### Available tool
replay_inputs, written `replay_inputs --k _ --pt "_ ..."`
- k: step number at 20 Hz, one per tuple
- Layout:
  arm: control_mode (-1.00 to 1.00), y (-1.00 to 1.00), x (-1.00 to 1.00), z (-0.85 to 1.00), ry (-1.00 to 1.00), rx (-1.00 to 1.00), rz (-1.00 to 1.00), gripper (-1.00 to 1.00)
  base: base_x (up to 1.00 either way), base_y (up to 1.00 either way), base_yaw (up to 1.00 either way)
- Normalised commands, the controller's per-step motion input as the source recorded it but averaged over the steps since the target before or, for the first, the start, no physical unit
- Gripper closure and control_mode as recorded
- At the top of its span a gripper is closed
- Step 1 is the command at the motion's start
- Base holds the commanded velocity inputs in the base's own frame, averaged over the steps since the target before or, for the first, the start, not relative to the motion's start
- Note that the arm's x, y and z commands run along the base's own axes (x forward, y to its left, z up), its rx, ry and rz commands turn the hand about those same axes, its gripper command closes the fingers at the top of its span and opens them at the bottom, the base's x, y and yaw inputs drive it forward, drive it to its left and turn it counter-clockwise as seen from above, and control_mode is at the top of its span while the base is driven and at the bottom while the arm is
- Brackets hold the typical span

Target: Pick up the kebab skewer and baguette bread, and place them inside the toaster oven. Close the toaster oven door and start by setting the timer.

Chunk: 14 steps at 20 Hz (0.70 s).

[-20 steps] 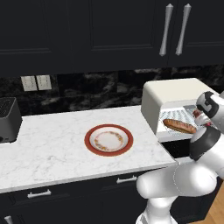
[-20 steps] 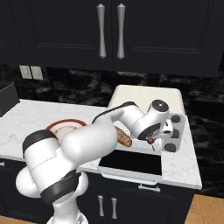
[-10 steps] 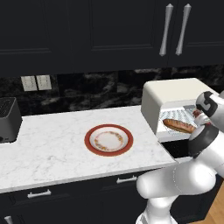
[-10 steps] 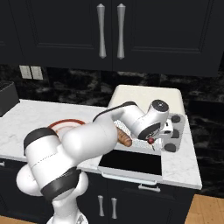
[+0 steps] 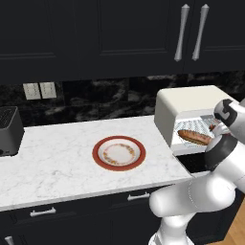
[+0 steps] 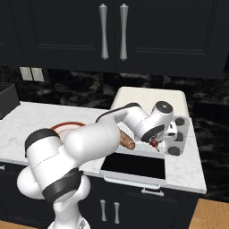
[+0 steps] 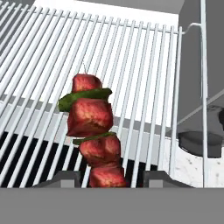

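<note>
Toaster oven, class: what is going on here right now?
The arm reaches into the open toaster oven. Its gripper has the kebab skewer between its fingers over the wire rack; whether it grips or has let go is unclear. The baguette already lies on the rack. The plate sits on the counter, and the door is down.

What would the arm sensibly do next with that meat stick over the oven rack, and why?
Probably finish letting go and back the hand straight out. The kebab skewer is over the wire rack inside the toaster oven, between the gripper tips, and the baguette bread already lies there. The door is still down.
</note>
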Motion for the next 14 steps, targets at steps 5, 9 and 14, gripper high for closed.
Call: replay_inputs --k 5,9,14 --pt "-1.0 0.01 -0.1 0.02 -0.02 0.0 -0.01 -1.0 0.0 0.0 0.0" --pt "-1.0 0.07 -0.05 0.17 -0.03 0.0 -0.02 -1.0 0.0 0.0 0.0" --pt "-1.0 0.0 -0.5 0.71 -0.04 0.0 -0.09 -1.0 0.0 0.0 0.0"
